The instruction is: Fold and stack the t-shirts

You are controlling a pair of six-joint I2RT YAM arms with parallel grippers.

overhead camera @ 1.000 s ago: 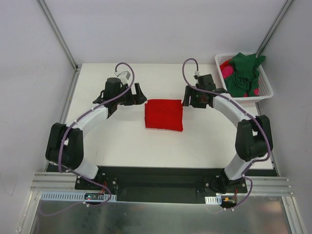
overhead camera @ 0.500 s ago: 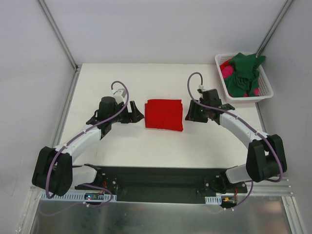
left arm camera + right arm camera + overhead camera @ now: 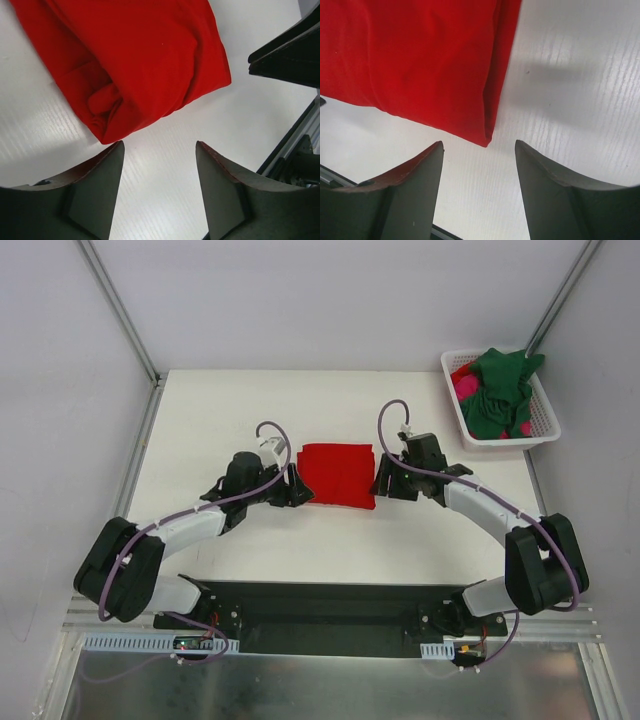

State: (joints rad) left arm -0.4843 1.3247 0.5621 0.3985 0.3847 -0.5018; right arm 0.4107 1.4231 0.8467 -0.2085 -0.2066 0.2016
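Change: my left gripper point(image 3: 159, 145) and right gripper point(image 3: 478, 144) have come down from the far corners of the folded bright red cloth t-shirt point(image 3: 337, 476) to its near corners, one on each side.
Left gripper: jaws partly spread and empty. Only the bare white surface point(image 3: 250, 410) lies between them, and the shirt's corner is just ahead of the fingertips.
Right gripper: also parted and holding nothing, with the other near corner just ahead.
Meaning: I judge the red fold is nearly finished. I seem placed to pinch both near corners for a last fold or a shift.
Red t-shirt: flat at mid-surface, between my grippers.
Count: three t-shirts. One red lies out here; one dark green t-shirt point(image 3: 500, 390) and one magenta-pink t-shirt point(image 3: 466, 388) are heaped unfolded in the one white slotted plastic basket point(image 3: 545, 425) at the far right. Two grippers.
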